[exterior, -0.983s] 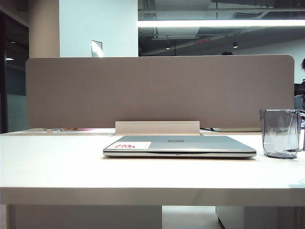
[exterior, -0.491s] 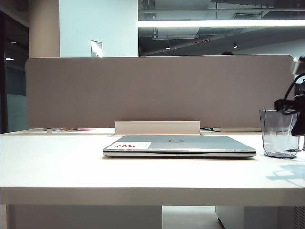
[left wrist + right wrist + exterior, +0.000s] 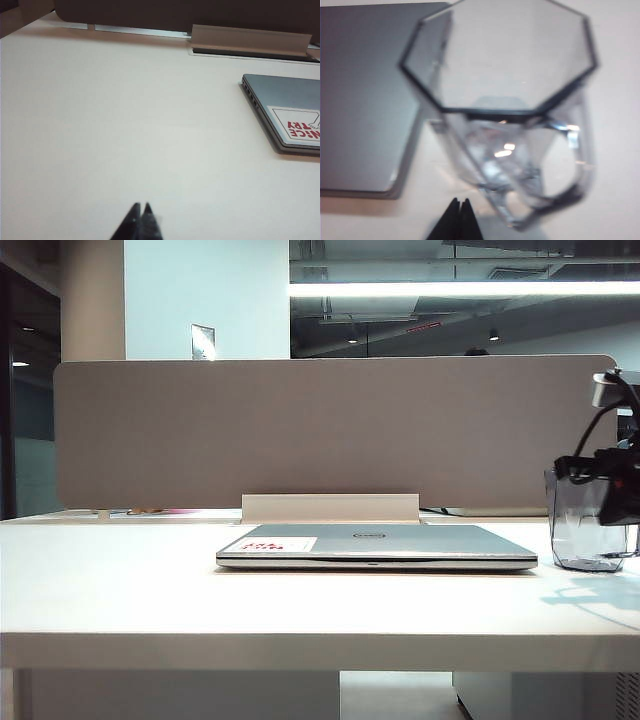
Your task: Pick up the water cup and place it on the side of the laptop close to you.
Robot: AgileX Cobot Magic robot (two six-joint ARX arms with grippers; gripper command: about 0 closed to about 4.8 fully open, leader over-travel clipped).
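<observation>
Standing upright at the 3 o'clock edge of the exterior view, the water cup (image 3: 588, 525) rests on the white table (image 3: 300, 605), just beside the right end of the laptop (image 3: 376, 545) and apart from it. The laptop lies closed and flat at the centre of the table, lid up, with a white sticker (image 3: 268, 544) in red print toward its 9 o'clock corner and a small round logo (image 3: 369, 535) at mid-lid. A grey partition (image 3: 330, 430) stands behind it.

Compared with one second ago, when no arm showed in the exterior view, the right gripper (image 3: 612, 485) has come in from the 3 o'clock side and now sits at the cup's rim level, overlapping its upper right part; half a second ago it was a little further right. Whether it touches the cup cannot be told. The cup and the laptop have not shifted.

In the right wrist view the right gripper (image 3: 459, 202) shows its dark fingers pressed together, tips meeting, holding nothing, with the cup's octagonal rim (image 3: 500, 55) and squared handle (image 3: 572, 165) directly beyond them.

In the left wrist view the left gripper (image 3: 141, 208) hangs over bare table, fingers likewise drawn together and empty, well apart from the laptop's stickered corner.
</observation>
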